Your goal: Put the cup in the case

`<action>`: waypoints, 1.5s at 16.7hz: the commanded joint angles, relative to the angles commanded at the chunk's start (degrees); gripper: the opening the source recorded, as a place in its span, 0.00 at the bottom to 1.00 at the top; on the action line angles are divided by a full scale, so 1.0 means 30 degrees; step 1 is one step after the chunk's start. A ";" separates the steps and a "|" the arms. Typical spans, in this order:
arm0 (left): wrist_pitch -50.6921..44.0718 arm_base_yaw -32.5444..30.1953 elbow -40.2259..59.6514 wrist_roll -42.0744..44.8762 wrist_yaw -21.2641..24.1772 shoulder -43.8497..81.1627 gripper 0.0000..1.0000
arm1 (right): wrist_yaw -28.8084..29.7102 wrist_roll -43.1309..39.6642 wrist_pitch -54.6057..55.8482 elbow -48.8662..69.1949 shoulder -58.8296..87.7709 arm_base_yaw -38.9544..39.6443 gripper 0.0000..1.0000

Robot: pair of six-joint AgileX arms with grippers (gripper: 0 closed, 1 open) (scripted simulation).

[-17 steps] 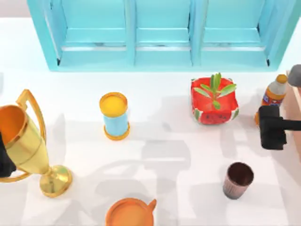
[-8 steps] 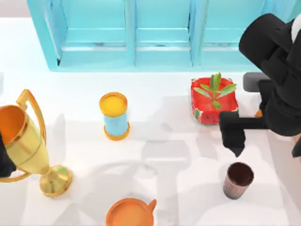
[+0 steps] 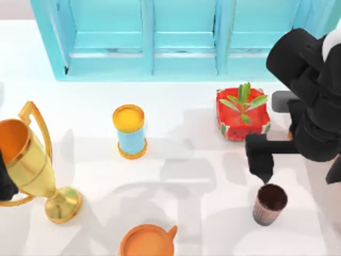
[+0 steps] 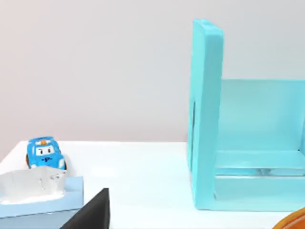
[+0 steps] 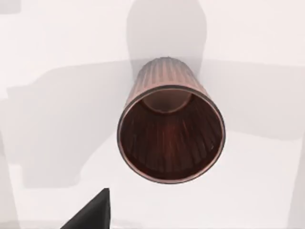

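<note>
Reddish-brown ribbed cup [image 3: 269, 204] stands upright on the white desk [image 3: 186, 170] at its right side, just below the right gripper [image 3: 260, 161], which hovers beside the watermelon-patterned planter [image 3: 242, 118]; whether its jaws are spread I cannot tell.

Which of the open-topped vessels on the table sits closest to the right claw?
The small ribbed reddish-brown tumbler, right beside the right claw. The orange handled mug and big gold trophy stand far off toward the table's left.
</note>
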 joint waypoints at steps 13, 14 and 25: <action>0.0000 0.0000 0.0000 0.0000 0.0000 0.0000 1.00 | 0.0002 0.0156 0.6279 -0.4541 0.1635 0.0129 0.92; 0.0000 0.0000 0.0000 0.0000 0.0000 0.0000 1.00 | 0.0002 0.0156 0.6279 -0.4541 0.1635 0.0129 0.85; 0.0000 0.0000 0.0000 0.0000 0.0000 0.0000 1.00 | 0.0002 0.0156 0.6279 -0.4541 0.1635 0.0129 0.02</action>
